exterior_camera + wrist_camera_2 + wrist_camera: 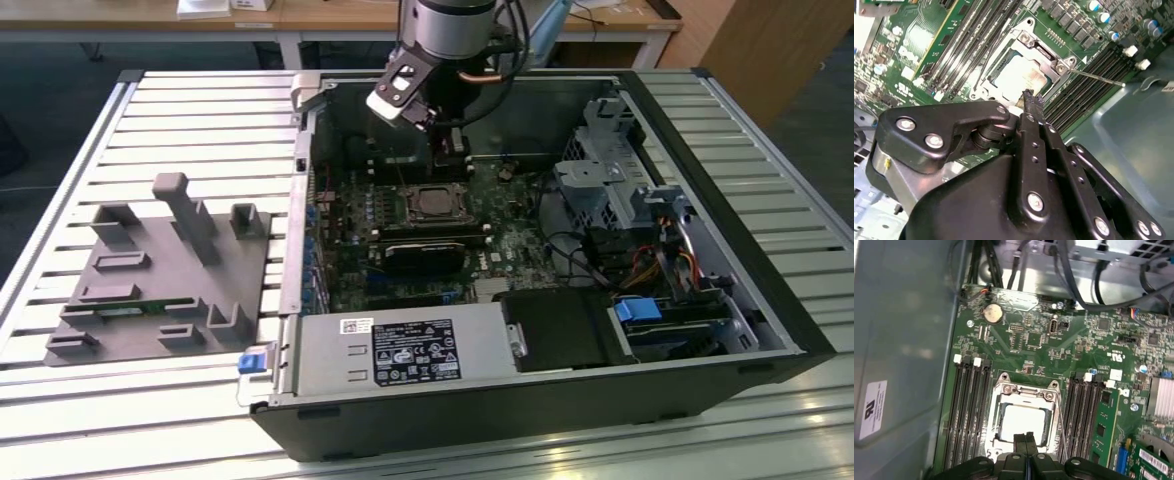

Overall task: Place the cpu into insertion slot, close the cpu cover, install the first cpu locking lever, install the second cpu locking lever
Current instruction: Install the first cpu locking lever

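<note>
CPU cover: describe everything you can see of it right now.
The cpu cover is a thin silver metal frame with a square window, lying flat and closed on the motherboard. The pale cpu shows through the window. The hand, fingers shut, hangs over one edge; contact cannot be told. A thin locking lever rod juts out beside it.

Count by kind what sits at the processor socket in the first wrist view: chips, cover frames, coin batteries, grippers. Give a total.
chip: 1
cover frame: 1
coin battery: 0
gripper: 1
Total: 3
</note>
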Controlling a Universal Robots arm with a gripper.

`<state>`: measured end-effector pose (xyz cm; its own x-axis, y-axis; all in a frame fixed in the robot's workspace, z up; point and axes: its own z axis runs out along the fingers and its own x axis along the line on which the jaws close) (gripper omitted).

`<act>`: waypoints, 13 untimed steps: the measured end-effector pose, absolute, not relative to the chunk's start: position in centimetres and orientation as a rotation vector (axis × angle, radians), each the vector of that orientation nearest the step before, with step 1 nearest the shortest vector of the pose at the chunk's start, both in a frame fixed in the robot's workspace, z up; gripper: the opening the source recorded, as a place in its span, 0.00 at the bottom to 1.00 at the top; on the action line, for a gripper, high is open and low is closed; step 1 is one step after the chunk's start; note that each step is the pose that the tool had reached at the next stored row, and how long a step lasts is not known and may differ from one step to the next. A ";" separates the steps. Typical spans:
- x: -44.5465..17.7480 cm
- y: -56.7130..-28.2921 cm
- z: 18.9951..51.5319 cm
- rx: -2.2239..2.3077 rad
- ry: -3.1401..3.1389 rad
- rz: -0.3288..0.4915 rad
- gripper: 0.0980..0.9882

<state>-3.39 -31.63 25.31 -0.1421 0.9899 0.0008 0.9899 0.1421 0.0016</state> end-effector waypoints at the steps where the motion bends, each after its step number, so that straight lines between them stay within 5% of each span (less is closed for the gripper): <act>1: -3.4 -31.6 25.3 2.045 2.384 0.003 0.01; 13: -3.4 -31.6 25.3 1.940 2.471 0.003 0.01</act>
